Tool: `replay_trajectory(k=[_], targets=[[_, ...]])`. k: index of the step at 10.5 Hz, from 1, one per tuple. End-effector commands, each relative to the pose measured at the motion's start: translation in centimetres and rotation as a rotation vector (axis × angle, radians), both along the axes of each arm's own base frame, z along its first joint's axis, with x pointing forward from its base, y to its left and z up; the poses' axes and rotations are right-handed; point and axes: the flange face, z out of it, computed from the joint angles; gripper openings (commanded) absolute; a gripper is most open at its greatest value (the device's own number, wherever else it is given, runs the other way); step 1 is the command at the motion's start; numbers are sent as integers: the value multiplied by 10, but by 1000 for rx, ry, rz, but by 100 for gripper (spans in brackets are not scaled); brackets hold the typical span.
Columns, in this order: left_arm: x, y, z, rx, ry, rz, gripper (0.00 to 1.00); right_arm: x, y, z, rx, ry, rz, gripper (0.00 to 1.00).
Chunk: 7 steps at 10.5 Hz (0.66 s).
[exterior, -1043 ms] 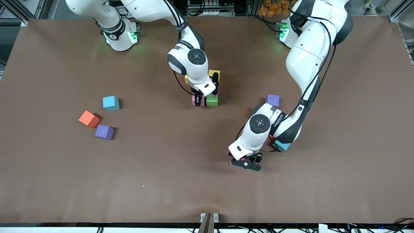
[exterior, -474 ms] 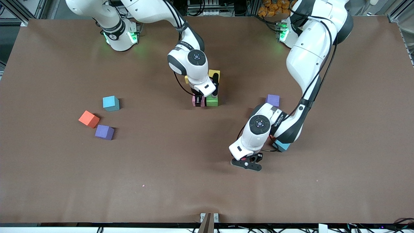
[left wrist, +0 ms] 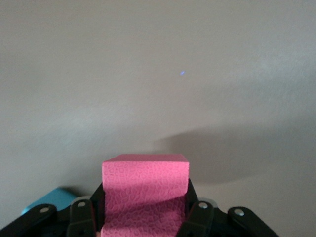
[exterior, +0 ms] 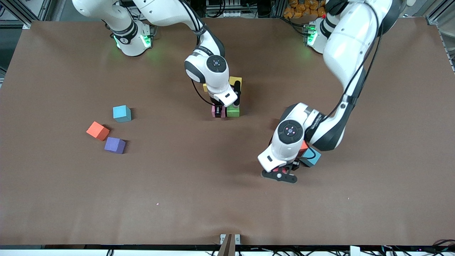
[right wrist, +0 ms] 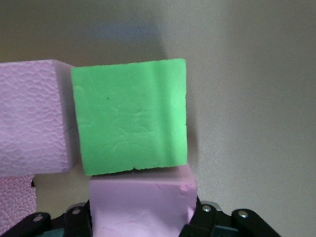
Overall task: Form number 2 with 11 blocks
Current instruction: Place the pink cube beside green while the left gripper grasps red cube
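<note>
Blocks: pink block (left wrist: 145, 190) clamped by left gripper (exterior: 282, 175); pink cube (right wrist: 143, 200) clamped by right gripper (exterior: 221, 109) against green block (exterior: 233, 111), at cluster's six o'clock; neighbours may be nudged on release.

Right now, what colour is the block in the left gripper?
Pink. The left gripper is shut on a pink block, clearest in the left wrist view.

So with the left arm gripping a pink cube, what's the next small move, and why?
Probably lift and carry it toward the block cluster. The left end effector is shut on the pink cube, away from the cluster, where the right end effector holds another pink block against the green cube.
</note>
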Motion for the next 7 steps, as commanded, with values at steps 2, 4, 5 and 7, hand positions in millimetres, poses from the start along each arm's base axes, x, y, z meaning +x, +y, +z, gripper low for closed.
replay_trajectory(k=[2,4,5,7], targets=[[-46,22,29,13,44,30,35,4,3,-2,-3,-1,1,100],[-59,28,39,21,37,98,35,5,3,8,1,-5,2,100],[-64,29,45,10,37,147,35,7,1,18,-5,-1,-3,100],[-76,31,55,-25,51,275,35,8,-3,44,-24,12,-9,100]])
